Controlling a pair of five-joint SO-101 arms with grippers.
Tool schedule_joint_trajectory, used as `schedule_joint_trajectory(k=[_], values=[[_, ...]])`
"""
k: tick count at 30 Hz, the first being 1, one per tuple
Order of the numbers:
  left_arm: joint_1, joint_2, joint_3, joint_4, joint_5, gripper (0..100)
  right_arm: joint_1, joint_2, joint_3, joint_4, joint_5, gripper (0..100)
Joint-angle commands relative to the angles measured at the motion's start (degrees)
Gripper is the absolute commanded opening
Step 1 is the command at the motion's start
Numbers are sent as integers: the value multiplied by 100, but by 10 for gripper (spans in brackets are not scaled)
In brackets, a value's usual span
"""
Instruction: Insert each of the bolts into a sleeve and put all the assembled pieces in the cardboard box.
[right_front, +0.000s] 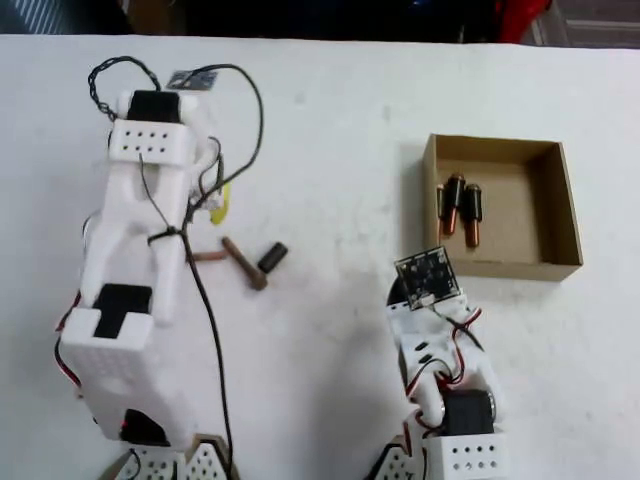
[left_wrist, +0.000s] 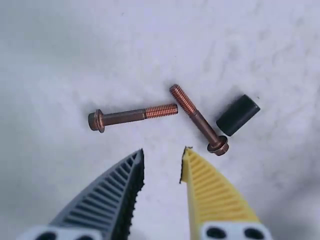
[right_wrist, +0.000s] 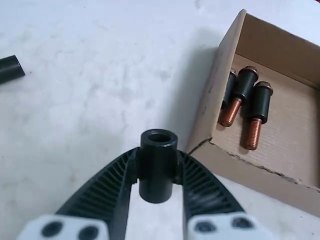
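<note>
Sleeve (right_wrist: 158, 175) upright in right pincer (right_wrist: 157, 159), just beside cardboard box (right_wrist: 214, 97) corner.

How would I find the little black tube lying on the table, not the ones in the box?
On the white table, look left of the cardboard box to the two copper bolts lying loose. The black tube lies right beside them, on the box's side. It has no bolt in it, while the tubes in the box do.

Copper-coloured bolts (left_wrist: 132, 116), a black sleeve (left_wrist: 238, 115), a mottled white table (left_wrist: 60, 50), a plain brown cardboard box (right_wrist: 220, 100); the left gripper (left_wrist: 163, 150) pairs one grey ribbed finger (left_wrist: 107, 197) with one yellow.
</note>
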Motion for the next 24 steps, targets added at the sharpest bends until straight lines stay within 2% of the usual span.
schedule_joint_trajectory(k=[1, 4, 9, 16, 24], values=[[84, -189, -211, 62, 941, 155, 40, -57, -79, -22, 123, 17], [84, -505, -202, 70, 1327, 155, 40, -57, -79, -22, 123, 17], [75, -1209, -132, 70, 1363, 157, 40, -57, -79, -22, 123, 17], [180, -2088, 1354, -44, 1459, 157, 40, -57, -79, -22, 132, 17], [145, -1930, 2549, -1442, 3147, 157, 40, -57, -79, -22, 132, 17]])
